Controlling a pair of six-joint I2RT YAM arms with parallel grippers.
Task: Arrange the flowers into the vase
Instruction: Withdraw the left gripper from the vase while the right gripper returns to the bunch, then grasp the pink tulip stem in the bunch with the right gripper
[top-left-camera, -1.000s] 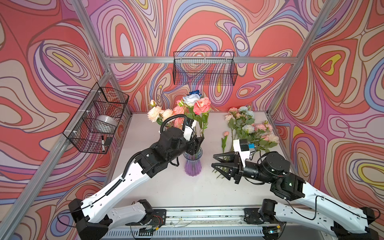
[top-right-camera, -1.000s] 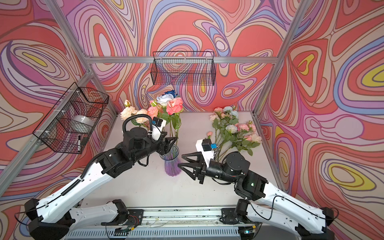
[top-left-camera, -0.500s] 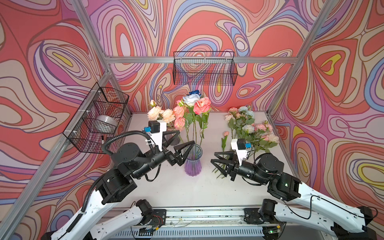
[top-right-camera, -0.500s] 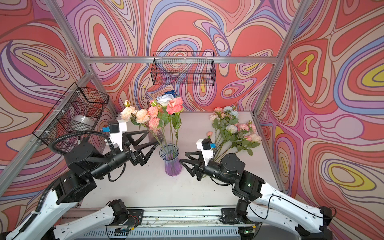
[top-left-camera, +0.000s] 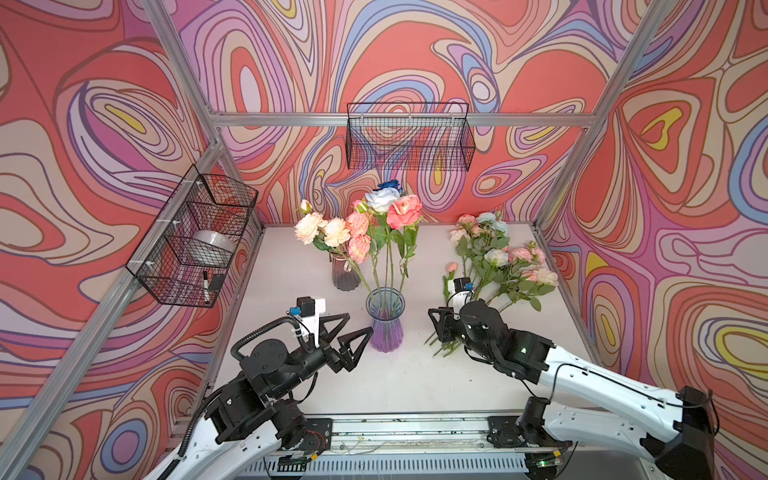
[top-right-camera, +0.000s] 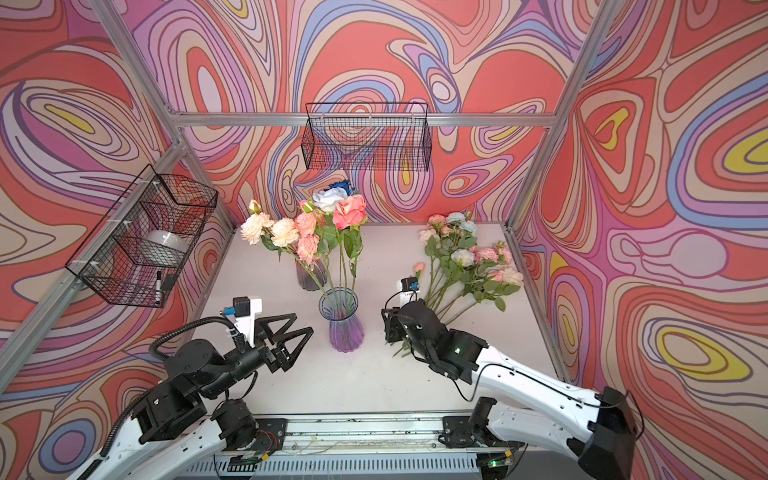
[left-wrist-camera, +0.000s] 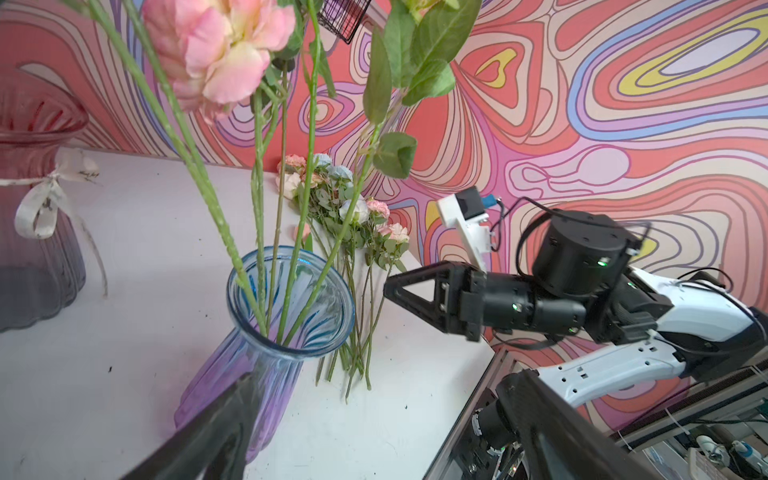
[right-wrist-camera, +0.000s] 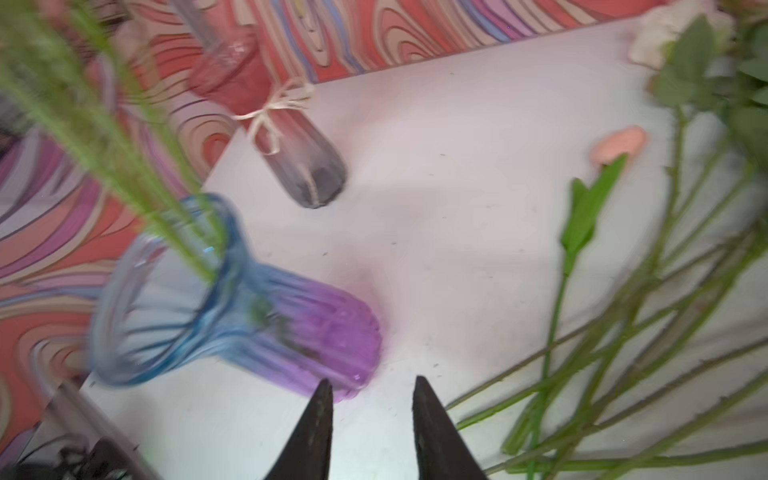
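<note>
Vase: ribbed glass, glossy, see-thru. Table: matt white, smooth. Basket: blk wire mesh.

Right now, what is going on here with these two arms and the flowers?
A two-armed robot is filling the blue-purple vase; several stems already stand in it. The left pincer is open and empty beside that vase. The right pincer, jaws apart and holding nothing, is by the cut ends of the loose flowers lying on the table. A darker vase stands behind.
</note>
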